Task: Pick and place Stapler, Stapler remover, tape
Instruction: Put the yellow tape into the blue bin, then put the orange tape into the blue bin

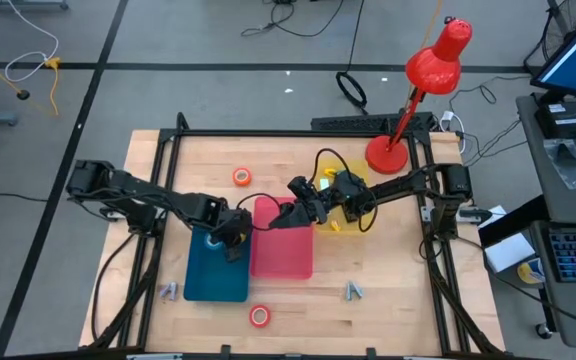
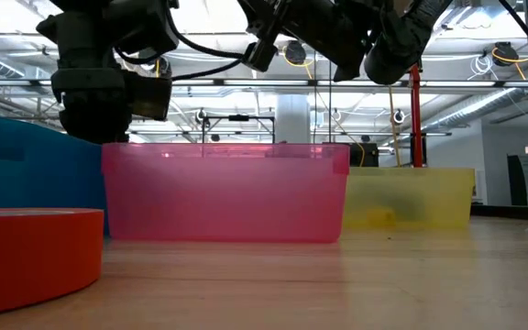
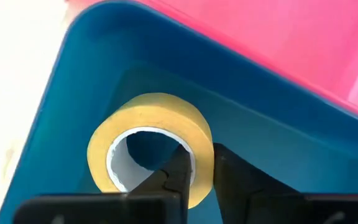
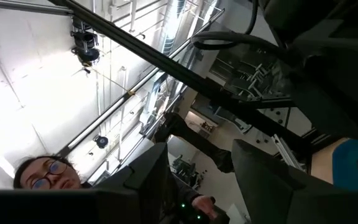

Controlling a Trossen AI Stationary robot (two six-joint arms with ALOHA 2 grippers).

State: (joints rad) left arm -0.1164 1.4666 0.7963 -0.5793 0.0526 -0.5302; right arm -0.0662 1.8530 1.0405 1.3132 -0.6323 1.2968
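**Yellow tape going into the blue bin, most items not yet sorted**

The left gripper (image 3: 194,171) is hanging inside the blue bin (image 1: 213,275) at lower left of the high view, its jaws pinching the wall of the yellow tape (image 3: 151,140), one finger through the hole. The roll is sitting low in the bin, so this placement looks nearly finished, and the jaws are starting to let go.

The right gripper (image 1: 301,197) is hovering at centre frame above the pink bin (image 1: 281,250), jaws partly apart and carrying nothing.

An orange tape (image 1: 242,177) is lying on the surface at upper centre and a red-orange tape (image 1: 259,316) at bottom centre, both unsorted. Small light-blue pieces (image 1: 354,291) are waiting on the surface too. The yellow bin (image 1: 343,215) is holding something I cannot identify.
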